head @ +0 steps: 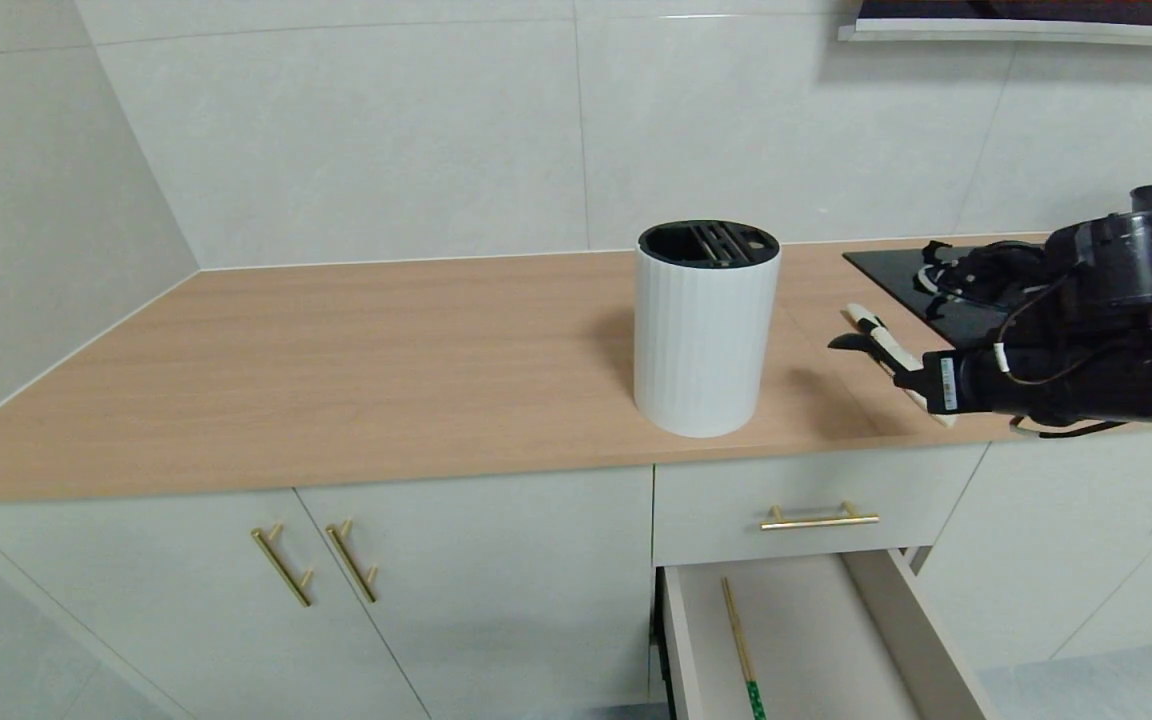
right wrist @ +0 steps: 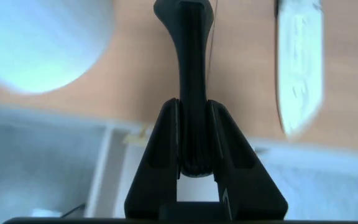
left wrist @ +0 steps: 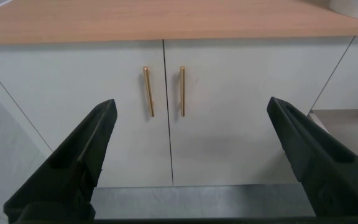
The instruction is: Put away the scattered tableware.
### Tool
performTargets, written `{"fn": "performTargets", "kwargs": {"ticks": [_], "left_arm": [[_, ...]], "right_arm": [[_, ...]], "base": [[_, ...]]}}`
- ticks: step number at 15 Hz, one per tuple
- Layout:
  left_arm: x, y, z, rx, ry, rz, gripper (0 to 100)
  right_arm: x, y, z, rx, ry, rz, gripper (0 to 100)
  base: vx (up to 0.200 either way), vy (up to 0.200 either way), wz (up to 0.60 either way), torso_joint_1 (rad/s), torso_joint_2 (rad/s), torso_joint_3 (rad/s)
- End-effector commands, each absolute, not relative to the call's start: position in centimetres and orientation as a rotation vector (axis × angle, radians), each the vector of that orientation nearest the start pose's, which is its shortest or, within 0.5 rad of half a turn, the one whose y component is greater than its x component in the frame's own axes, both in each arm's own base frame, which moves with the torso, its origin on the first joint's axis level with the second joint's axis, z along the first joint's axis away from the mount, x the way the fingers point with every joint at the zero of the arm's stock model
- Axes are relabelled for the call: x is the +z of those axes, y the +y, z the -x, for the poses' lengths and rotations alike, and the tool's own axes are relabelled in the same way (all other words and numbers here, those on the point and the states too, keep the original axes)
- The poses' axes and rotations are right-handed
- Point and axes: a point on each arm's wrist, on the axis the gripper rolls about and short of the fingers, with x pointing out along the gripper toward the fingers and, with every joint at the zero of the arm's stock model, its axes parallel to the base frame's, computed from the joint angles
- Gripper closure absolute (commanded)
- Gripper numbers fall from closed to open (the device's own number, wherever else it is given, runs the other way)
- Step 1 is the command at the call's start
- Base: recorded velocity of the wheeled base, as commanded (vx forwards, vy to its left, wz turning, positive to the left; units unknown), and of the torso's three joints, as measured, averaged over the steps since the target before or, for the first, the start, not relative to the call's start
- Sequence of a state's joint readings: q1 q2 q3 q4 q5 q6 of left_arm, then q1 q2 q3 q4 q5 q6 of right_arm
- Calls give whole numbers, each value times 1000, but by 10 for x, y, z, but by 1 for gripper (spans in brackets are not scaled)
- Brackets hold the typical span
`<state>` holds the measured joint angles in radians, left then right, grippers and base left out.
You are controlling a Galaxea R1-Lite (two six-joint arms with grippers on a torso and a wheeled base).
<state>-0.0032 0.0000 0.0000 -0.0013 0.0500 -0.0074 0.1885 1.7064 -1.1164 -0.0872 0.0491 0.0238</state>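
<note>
My right gripper (head: pixel 904 370) hovers low over the wooden counter (head: pixel 386 370), to the right of the white cylindrical holder (head: pixel 705 335) with a black slotted top. It is shut on a slim black utensil (head: pixel 851 342) whose end points toward the holder. In the right wrist view the fingers (right wrist: pixel 166 134) clamp that black utensil (right wrist: pixel 189 62). A white knife-like piece (right wrist: pixel 299 68) lies on the counter beside it, also seen under the gripper as the white piece (head: pixel 874 330). My left gripper (left wrist: pixel 191 155) is open, low in front of the cabinet doors.
Below the counter a drawer (head: pixel 826 640) stands pulled out, with a chopstick (head: pixel 742 650) with a green end inside. A black hob (head: pixel 911 280) sits at the back right. Cabinet doors with gold handles (head: pixel 321 565) are to the left.
</note>
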Motion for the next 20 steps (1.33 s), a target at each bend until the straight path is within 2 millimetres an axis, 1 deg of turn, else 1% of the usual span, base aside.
{"fn": "performTargets", "kwargs": {"ticks": [1, 2, 4, 5, 6, 7, 8, 9, 12, 17, 19, 20], "left_arm": [[76, 1, 23, 48, -2, 8, 0], [76, 1, 23, 48, -2, 9, 0], [76, 1, 23, 48, -2, 9, 0], [76, 1, 23, 48, -2, 8, 0], [76, 1, 23, 48, -2, 8, 0], [76, 1, 23, 48, -2, 8, 0], [76, 1, 23, 48, -2, 8, 0], [76, 1, 23, 48, -2, 8, 0], [76, 1, 23, 48, -2, 8, 0], [76, 1, 23, 48, -2, 8, 0], [76, 1, 23, 48, -2, 8, 0], [76, 1, 23, 48, -2, 9, 0]], "right_arm": [[243, 57, -265, 247, 424, 2, 100], [245, 53, -251, 246, 410, 0, 100], [240, 48, -223, 245, 416, 4, 100], [238, 46, -215, 245, 418, 2, 100], [231, 43, -201, 245, 430, 4, 100], [226, 42, -194, 250, 439, 5, 100], [216, 43, -186, 266, 470, 11, 100], [210, 46, -181, 283, 488, 18, 100], [201, 49, -181, 306, 517, 28, 100], [195, 52, -181, 322, 544, 38, 100], [192, 53, -184, 321, 561, 38, 100], [187, 54, -188, 320, 586, 41, 100]], "base": [[0, 0, 0, 0, 0, 0], [0, 0, 0, 0, 0, 0], [0, 0, 0, 0, 0, 0], [0, 0, 0, 0, 0, 0], [0, 0, 0, 0, 0, 0], [0, 0, 0, 0, 0, 0], [0, 0, 0, 0, 0, 0], [0, 0, 0, 0, 0, 0], [0, 0, 0, 0, 0, 0], [0, 0, 0, -5, 9, 11], [0, 0, 0, -137, 310, 176], [0, 0, 0, -188, 427, 242]]}}
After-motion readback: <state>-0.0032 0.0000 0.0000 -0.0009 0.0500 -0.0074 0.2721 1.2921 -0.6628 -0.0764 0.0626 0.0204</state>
